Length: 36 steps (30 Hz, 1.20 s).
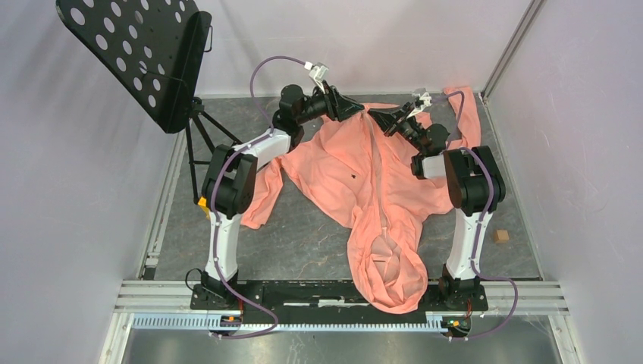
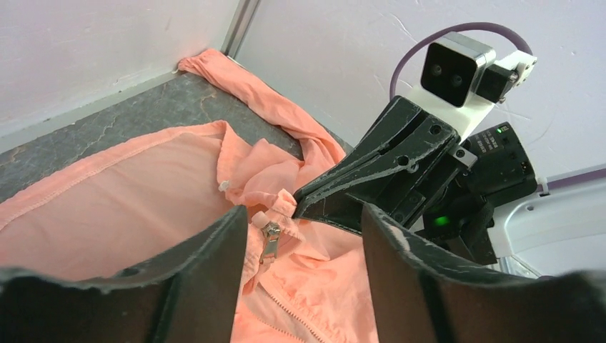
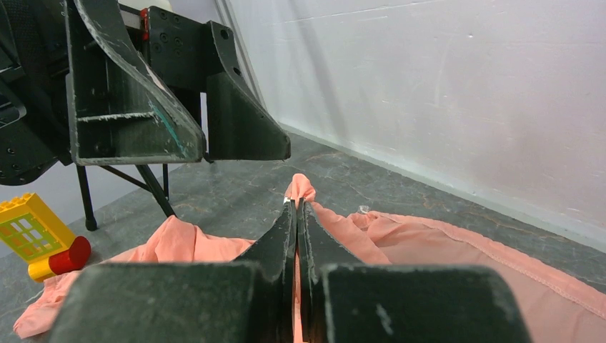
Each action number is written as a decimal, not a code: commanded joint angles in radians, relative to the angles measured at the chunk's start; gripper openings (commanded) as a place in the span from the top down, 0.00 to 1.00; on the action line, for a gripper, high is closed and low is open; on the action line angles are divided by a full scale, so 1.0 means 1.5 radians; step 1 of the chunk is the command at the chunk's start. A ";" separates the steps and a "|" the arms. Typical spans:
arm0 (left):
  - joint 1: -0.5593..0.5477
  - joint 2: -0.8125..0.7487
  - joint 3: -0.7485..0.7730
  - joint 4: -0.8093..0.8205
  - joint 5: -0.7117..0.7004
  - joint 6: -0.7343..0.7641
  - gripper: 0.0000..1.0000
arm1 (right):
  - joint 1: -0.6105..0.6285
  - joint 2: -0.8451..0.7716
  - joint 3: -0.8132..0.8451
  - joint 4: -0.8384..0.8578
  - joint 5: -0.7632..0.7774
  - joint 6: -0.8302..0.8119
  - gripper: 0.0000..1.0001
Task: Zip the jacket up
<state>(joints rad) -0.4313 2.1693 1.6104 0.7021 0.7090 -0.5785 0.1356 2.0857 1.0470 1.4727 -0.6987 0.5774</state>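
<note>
Right gripper [image 3: 296, 214] pinches the jacket [image 1: 341, 163] hem at the far end. Left gripper [image 2: 304, 214] is spread around the zipper pull [image 2: 270, 239]. Jacket flat on table [image 1: 303, 243], hood near. Zipping looks barely begun, whole length left.

The jacket [image 1: 341, 163] lies spread on the table [image 1: 303, 235]. Its hood [image 1: 388, 273] is at the near side, hanging over the table edge between the two arm bases, and its bottom edge is at the far side. One sleeve [image 1: 464, 114] goes from the jacket to the far right corner. The other sleeve [image 1: 265, 193] lies on the jacket's left, beside the left arm. At the middle of the jacket's far edge the left gripper [image 1: 359, 108] and the right gripper [image 1: 377, 117] meet; the right one has jacket fabric between its pressed fingers. The zipper pull [image 2: 270, 240] lies between the left gripper's spread fingers. A music stand [image 1: 144, 53] stands far left of the jacket, a toy block [image 1: 202, 202] just left of its left sleeve, and a small cube [image 1: 500, 236] on the jacket's right, beyond the right arm.
</note>
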 commanded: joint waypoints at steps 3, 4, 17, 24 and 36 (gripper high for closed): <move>0.012 0.018 0.048 0.028 0.012 -0.068 0.33 | -0.001 0.008 0.022 0.121 -0.004 0.006 1.00; 0.012 0.020 0.056 0.031 0.014 -0.072 0.32 | -0.001 0.008 0.022 0.121 -0.004 0.007 1.00; 0.012 0.091 0.204 -0.106 0.120 -0.037 0.35 | -0.001 0.006 0.023 0.122 -0.008 0.009 1.00; 0.012 0.121 0.227 -0.114 0.151 -0.063 0.26 | -0.001 0.010 0.027 0.120 -0.008 0.010 1.00; 0.012 0.132 0.229 -0.094 0.163 -0.091 0.60 | 0.000 0.007 0.025 0.113 -0.009 0.004 1.00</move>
<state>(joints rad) -0.4152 2.3764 1.9182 0.5194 0.9237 -0.6704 0.1356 2.0937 1.0527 1.4727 -0.6994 0.5831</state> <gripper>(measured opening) 0.424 0.010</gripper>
